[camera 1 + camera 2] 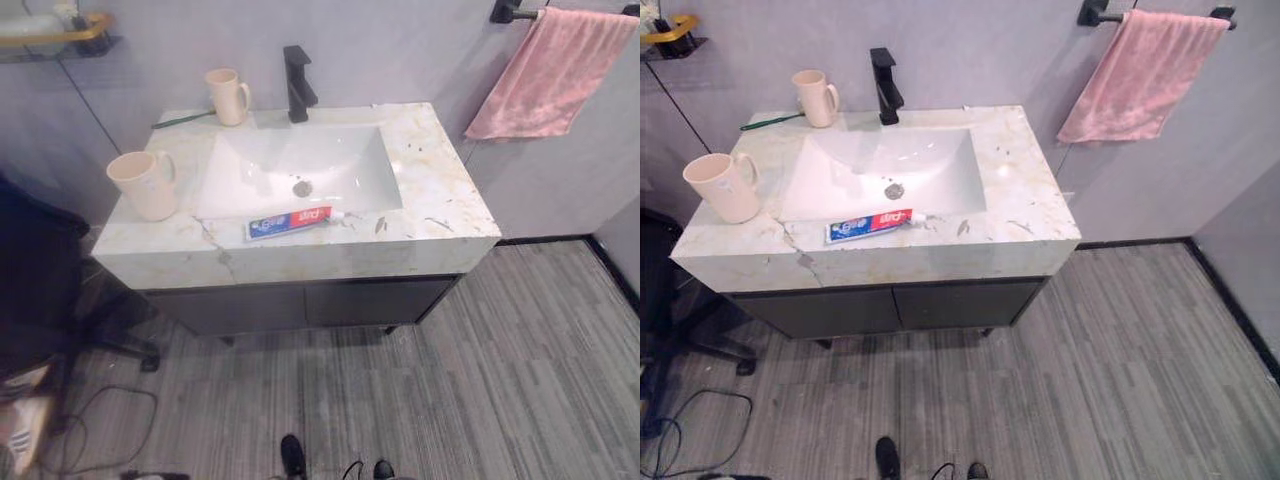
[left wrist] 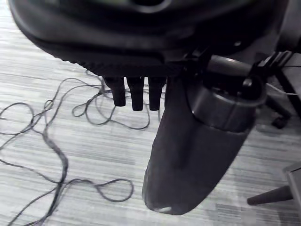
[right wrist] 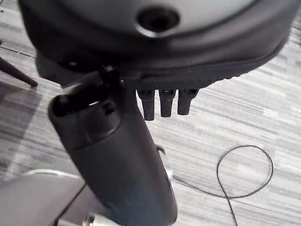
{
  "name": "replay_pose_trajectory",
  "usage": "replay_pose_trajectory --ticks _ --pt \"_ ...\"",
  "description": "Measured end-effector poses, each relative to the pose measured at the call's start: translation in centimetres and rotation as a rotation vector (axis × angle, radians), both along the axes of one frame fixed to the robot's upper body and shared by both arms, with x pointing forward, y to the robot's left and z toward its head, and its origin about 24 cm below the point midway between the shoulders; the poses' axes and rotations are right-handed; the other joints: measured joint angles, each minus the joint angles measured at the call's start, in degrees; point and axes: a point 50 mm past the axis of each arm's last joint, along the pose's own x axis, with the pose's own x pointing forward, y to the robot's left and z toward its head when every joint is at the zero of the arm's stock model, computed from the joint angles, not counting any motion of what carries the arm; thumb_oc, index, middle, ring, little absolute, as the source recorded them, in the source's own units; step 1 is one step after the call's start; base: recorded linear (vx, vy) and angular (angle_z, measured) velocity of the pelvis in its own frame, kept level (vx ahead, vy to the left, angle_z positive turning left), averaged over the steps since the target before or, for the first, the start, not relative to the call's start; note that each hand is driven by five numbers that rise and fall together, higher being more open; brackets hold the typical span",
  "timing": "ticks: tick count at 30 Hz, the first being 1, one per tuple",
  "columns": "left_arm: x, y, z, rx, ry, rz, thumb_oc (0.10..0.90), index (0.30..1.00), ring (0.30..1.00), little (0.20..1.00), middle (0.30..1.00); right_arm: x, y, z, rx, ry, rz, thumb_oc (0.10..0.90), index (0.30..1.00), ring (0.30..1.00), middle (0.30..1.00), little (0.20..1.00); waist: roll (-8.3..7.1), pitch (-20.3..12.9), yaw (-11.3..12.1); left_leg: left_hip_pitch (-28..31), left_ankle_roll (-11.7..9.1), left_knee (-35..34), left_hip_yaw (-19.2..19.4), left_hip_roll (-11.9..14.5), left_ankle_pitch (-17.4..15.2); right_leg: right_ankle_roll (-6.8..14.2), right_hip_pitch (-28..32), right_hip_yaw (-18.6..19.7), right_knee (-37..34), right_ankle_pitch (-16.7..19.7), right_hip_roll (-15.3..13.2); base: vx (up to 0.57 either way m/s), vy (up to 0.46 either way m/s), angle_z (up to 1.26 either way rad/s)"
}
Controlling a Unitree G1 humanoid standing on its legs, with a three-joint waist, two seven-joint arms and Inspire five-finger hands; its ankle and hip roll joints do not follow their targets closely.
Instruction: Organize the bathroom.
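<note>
Toothpaste tube (image 1: 290, 222) lies flat on the front lip of the marble surface (image 1: 455, 215), just beside the basin (image 1: 300, 165), cap end toward robot's right. Green toothbrush (image 1: 182, 120) lies at the back, tip near the rear cup (image 1: 228, 96); 2nd cup (image 1: 143, 184) stands upright at the surface's left edge, well apart from the tube. Pink towel (image 1: 1140, 75) hangs askew on its bar.

Step, as I judge it: nothing picked up yet, approach/start stage. Left hand (image 2: 136, 92) and right hand (image 3: 162, 101) both hang low over the floor, fingers straight and relaxed, holding nothing.

Next prob. calls for raising a hand to the surface, pinching the tube and standing it in a cup; tube is flat, so a low grip is needed.
</note>
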Motion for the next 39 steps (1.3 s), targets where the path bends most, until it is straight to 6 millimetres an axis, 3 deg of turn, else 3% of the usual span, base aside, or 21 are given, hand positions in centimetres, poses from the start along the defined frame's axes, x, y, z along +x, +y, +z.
replay_pose_trajectory --ticks 5,8,9,10,11,13,14,15,16,17,18,20,22,24,27,28,29,30,32,35,39 --pt "-0.6 0.0 -0.1 -0.003 0.007 0.006 0.8 0.9 0.9 0.9 0.9 1.7 -0.1 0.5 0.006 -0.073 -0.019 0.8 0.9 0.9 0.9 0.9 -1.48 -1.9 -0.6 -0.5 -0.9 1.9 -0.7 1.3 -0.4 -1.5 0.0 -0.4 1.3 -0.9 1.5 -0.03 -0.109 0.03" --pt "0.3 0.1 0.1 0.0 -0.037 0.004 0.8 0.9 0.9 0.9 0.9 2.1 0.0 0.6 0.008 -0.085 -0.018 0.8 0.9 0.9 0.9 0.9 -1.87 -2.3 -0.8 -0.6 -1.7 4.7 -1.3 1.7 -1.2 -2.4 0.4 -0.7 3.2 -2.4 1.7 -0.04 -0.103 0.12" --pt "0.4 0.3 0.3 0.005 -0.064 0.028 0.8 0.9 0.9 0.9 0.9 2.3 0.3 0.6 0.017 -0.088 -0.017 0.8 0.9 0.9 0.9 0.9 -1.77 -1.9 -0.7 -1.8 -2.9 8.2 -2.5 3.3 -1.4 -4.2 -0.6 -1.1 6.9 -4.7 3.7 -0.02 -0.105 0.19" --pt "0.8 0.8 0.5 0.016 -0.085 0.045 0.8 0.9 0.9 0.9 0.9 2.3 0.8 0.5 0.029 -0.087 -0.017 0.8 0.9 0.9 0.9 0.9 -2.57 -1.8 -0.8 -3.6 -3.5 11.8 -3.9 2.9 -1.7 -5.4 -1.0 -0.7 7.2 -5.0 4.0 0.04 -0.018 0.43" --pt "1.8 0.8 0.9 0.035 -0.142 0.124 0.8 0.9 0.9 0.9 0.9 1.8 0.9 0.3 0.037 -0.069 -0.022 0.8 0.9 0.9 0.9 0.9 -3.33 -1.9 -0.2 -6.4 -4.3 17.7 -6.8 2.7 -1.4 -6.6 -0.4 -0.9 8.0 -5.9 3.8 0.09 0.045 0.27" --pt "1.7 0.7 0.9 0.045 -0.158 0.186 0.8 0.9 0.9 0.9 0.9 1.1 0.6 0.2 0.026 -0.046 -0.03 0.8 0.9 0.9 0.9 0.9 -2.91 -2.1 0.3 -6.5 -4.5 18.6 -8.2 2.9 -2.5 -6.8 -0.2 -0.7 8.1 -5.9 3.9 0.1 0.065 0.01" --pt "0.6 0.7 0.8 0.085 -0.166 0.385 0.8 0.9 0.9 0.9 0.9 0.8 -0.8 0.4 -0.008 -0.037 -0.043 0.8 0.9 0.9 0.9 0.9 -1.95 -2.5 0.6 -4.3 -3.2 14.4 -10.4 1.9 -4.5 -6.8 -0.3 -0.7 8.7 -6.2 4.6 0.08 0.057 -0.05" --pt "0.3 0.8 0.9 0.112 -0.171 0.459 0.8 0.9 0.9 0.9 0.9 0.5 -1.5 0.6 -0.026 -0.032 -0.055 0.8 0.9 0.9 0.9 0.9 -0.69 -2.6 0.3 -3.0 -2.2 12.0 -10.7 1.6 -5.2 -6.8 -0.7 -0.8 9.1 -6.5 5.0 0.12 0.082 -0.05" --pt "0.3 1.7 1.5 0.164 -0.216 0.623 0.8 0.9 0.9 0.9 0.9 0.0 -1.6 0.5 -0.027 -0.027 -0.082 0.8 0.9 0.9 0.9 0.9 -1.05 -2.7 0.2 -2.3 -0.6 10.1 -10.1 1.0 -5.0 -6.5 -0.9 -0.7 9.3 -6.2 3.9 0.08 0.041 0.08" --pt "0.5 2.5 2.2 0.229 -0.252 0.701 0.8 0.9 0.9 0.9 0.9 -0.3 -2.0 0.6 -0.031 -0.024 -0.085 0.8 0.9 0.9 0.9 0.9 -0.41 -2.7 0.0 -1.7 -1.5 8.2 -10.4 1.2 -3.5 -5.7 -1.1 -0.8 9.7 -5.8 4.1 0.08 0.036 0.19" --pt "1.0 3.0 2.9 0.274 -0.284 0.733 0.8 0.9 0.9 0.9 0.9 -0.8 -1.8 0.5 -0.027 -0.019 -0.094 0.8 0.9 0.9 0.9 0.9 -0.74 -2.4 -0.6 -1.6 -0.6 7.6 -10.5 0.8 -2.9 -5.3 -0.7 -1.4 9.9 -5.7 3.7 0.05 0.015 0.32" --pt "2.8 5.3 5.6 0.426 -0.427 0.769 0.8 0.9 0.9 0.9 0.9 -1.3 -1.1 0.2 -0.006 -0.015 -0.103 0.8 0.9 0.9 0.9 0.9 -1.79 -2.0 -0.6 -0.4 -0.5 5.0 -11.1 0.1 -1.2 -5.1 -0.9 -1.6 10.6 -5.5 3.2 0.04 -0.002 0.23" --pt "6.0 8.1 10.2 0.554 -0.626 0.818 0.8 0.9 0.9 0.9 0.9 -1.9 -0.1 -0.1 0.03 -0.016 -0.124 0.8 0.9 0.9 0.9 0.9 -1.81 -1.5 -0.6 1.9 0.4 1.1 -12.0 0.3 0.1 -4.4 -2.3 -1.1 13.5 -6.1 3.1 0.04 -0.036 0.13" --pt "8.7 9.8 14.5 0.685 -0.786 0.715 0.8 0.9 0.9 0.9 0.9 -1.8 0.2 -0.1 0.044 -0.027 -0.132 0.8 0.9 0.9 0.9 0.9 -1.86 -1.5 -0.8 3.7 0.0 -1.5 -12.2 0.4 1.0 -3.5 -2.2 -0.6 11.9 -6.0 2.8 0.05 -0.065 0.07" --pt "13.1 11.3 25.1 0.912 -1.128 0.389 0.8 0.9 0.9 0.9 0.9 -1.4 0.7 -0.1 0.073 -0.063 -0.157 0.8 0.9 0.9 0.9 0.9 -2.79 -1.5 -1.0 4.1 -0.6 -3.2 -12.3 0.3 1.8 -2.0 -1.7 -0.9 7.1 -2.4 2.1 0.03 -0.084 0.07" --pt "14.0 10.8 28.4 0.982 -1.215 0.256 0.8 0.9 0.9 0.9 0.9 -1.7 0.7 -0.2 0.069 -0.057 -0.161 0.8 0.9 0.9 0.9 0.9 -2.59 -1.4 -0.9 4.4 -0.9 -3.2 -12.2 0.6 1.7 -2.4 -0.8 -1.0 6.0 -1.7 2.4 0.0 -0.069 0.04" --pt "14.4 10.3 30.1 1.023 -1.258 0.173 0.8 0.9 0.9 0.9 0.9 -1.9 0.7 -0.2 0.067 -0.054 -0.163 0.8 0.9 0.9 0.9 0.9 -2.48 -1.5 -0.9 4.4 -1.0 -3.2 -12.2 0.7 1.7 -2.3 -0.4 -1.0 5.5 -1.3 2.6 -0.01 -0.056 -0.02" --pt "15.0 9.0 33.8 1.104 -1.35 -0.014 0.8 0.9 0.9 0.9 0.9 -2.1 0.6 -0.2 0.063 -0.048 -0.168 0.8 0.9 0.9 0.9 0.9 -2.48 -1.6 -0.8 4.5 -1.3 -3.2 -12.2 0.9 1.6 -2.9 0.0 -0.9 4.7 -0.8 2.9 -0.02 -0.04 0.0" --pt "15.3 6.6 38.2 1.215 -1.464 -0.254 0.8 0.9 0.9 0.9 0.9 -2.3 0.4 -0.3 0.056 -0.041 -0.179 0.8 0.9 0.9 0.9 0.9 -2.18 -1.5 -0.8 4.4 -1.6 -3.1 -11.8 1.1 1.8 -3.0 0.1 -1.0 4.1 -0.5 3.1 -0.02 -0.046 -0.04" --pt "15.6 3.3 41.7 1.281 -1.576 -0.494 0.8 0.9 0.9 0.9 0.9 -2.7 0.2 -0.4 0.053 -0.016 -0.196 0.8 0.9 0.9 0.9 0.9 -1.15 -1.7 -1.4 4.9 -1.8 -3.0 -11.3 1.1 1.8 -2.9 1.0 -0.9 3.0 -0.3 3.2 -0.02 -0.037 -0.07" --pt "15.7 0.4 44.1 1.296 -1.616 -0.744 0.8 0.9 0.9 0.9 0.9 -3.1 0.2 -0.5 0.066 0.022 -0.209 0.8 0.9 0.9 0.9 0.9 -1.1 -1.7 -2.5 5.8 -2.3 -3.0 -10.6 1.3 1.2 -2.9 1.9 -0.6 2.2 -0.2 3.2 -0.02 -0.021 -0.09"
